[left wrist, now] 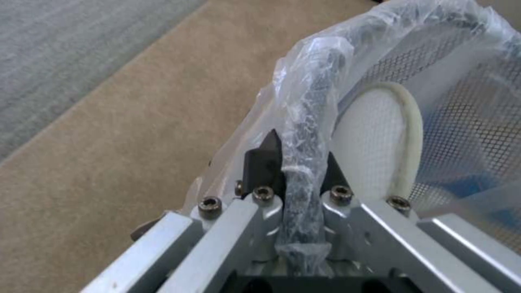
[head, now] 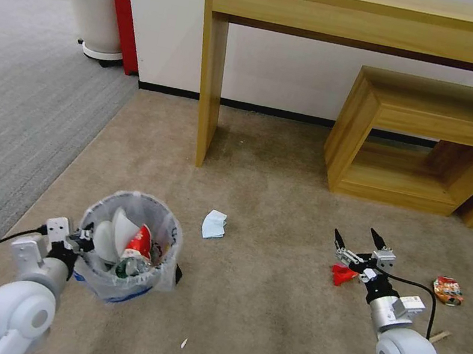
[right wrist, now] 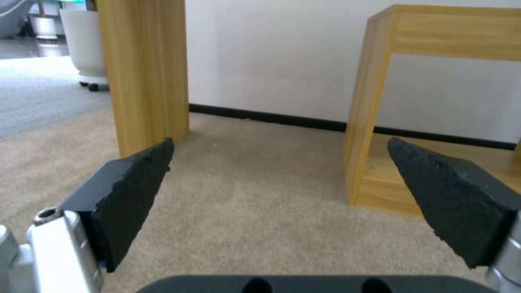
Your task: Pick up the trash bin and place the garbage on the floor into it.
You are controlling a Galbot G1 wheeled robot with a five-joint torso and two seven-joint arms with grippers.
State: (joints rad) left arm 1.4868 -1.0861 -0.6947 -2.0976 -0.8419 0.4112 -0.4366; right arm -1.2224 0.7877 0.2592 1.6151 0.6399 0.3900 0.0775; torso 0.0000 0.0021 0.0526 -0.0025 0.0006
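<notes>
Left gripper (head: pixel 81 237): low at the robot's left, clamped on the bag-wrapped rim of the trash bin; in the left wrist view the black fingers (left wrist: pixel 264 162) pinch the rim from both sides.
Trash bin (head: pixel 129 246): on the floor just right of the left gripper, round, dark mesh wall under a crinkly whitish liner with blue marks; no lettering legible on the liner.
Bin contents: white slippers (head: pixel 111 235) standing on edge, a red wrapper (head: pixel 141 242) with white print too small to read, something green below.
Floor (head: pixel 261 315): beige carpet.
White scrap (head: pixel 183 343): tiny, alone on the carpet in front of the bin.
Pale blue mask (head: pixel 214 224): folded, lying well right of the bin.
Red wrapper on floor (head: pixel 343 274): directly beneath the right gripper.
Right gripper (head: pixel 361 240): above the carpet, jaws spread wide, holding nothing.
Orange packet (head: pixel 448 290): right of the gripper, printing unreadable.
Wooden stick (head: pixel 439 336): beside the right arm.
</notes>
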